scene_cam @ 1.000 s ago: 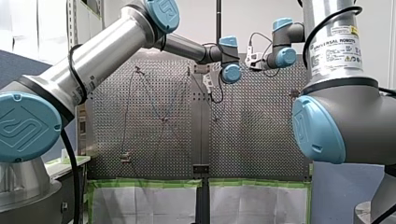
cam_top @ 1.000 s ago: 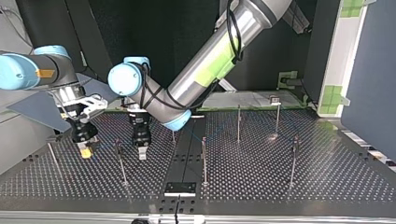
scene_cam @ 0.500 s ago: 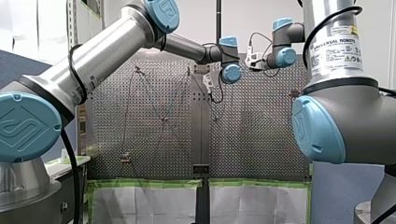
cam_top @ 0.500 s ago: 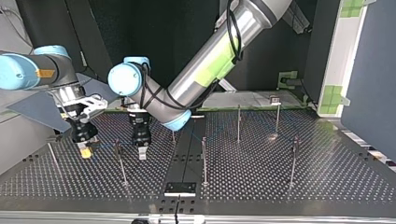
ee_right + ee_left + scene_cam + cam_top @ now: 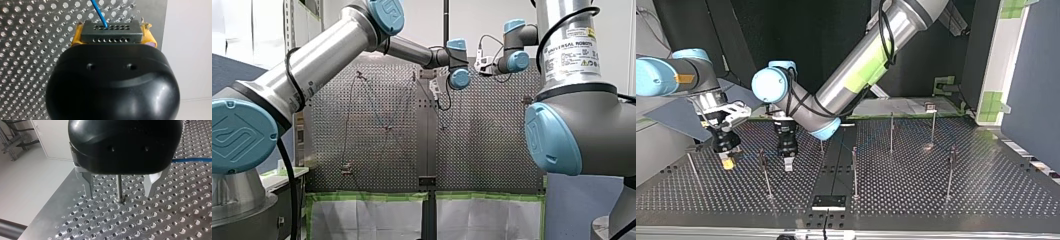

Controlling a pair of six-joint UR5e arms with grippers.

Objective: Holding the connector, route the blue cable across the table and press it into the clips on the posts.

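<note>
In the right wrist view my right gripper [image 5: 112, 28] has its yellow pads shut on a dark connector [image 5: 111, 33] with rows of holes. The blue cable [image 5: 98, 11] leaves the connector and runs up in front of the upright perforated panel [image 5: 30, 50]. At the top view's left, my right gripper [image 5: 727, 163] hangs just in front of the panel. My left gripper [image 5: 787, 164] hangs beside it, a clip post [image 5: 765, 175] between them. In the left wrist view my left gripper [image 5: 120, 193] is open, and its metal fingers [image 5: 88, 182] straddle a thin post [image 5: 119, 187]. The blue cable [image 5: 192, 160] passes beside it.
Several more thin posts stand across the panel, among them a near middle one [image 5: 854, 172], one further back [image 5: 891, 132] and one toward the top view's right [image 5: 951, 172]. A black block [image 5: 828, 201] sits at the near edge. The panel's edge [image 5: 50, 202] lies close beside my left gripper.
</note>
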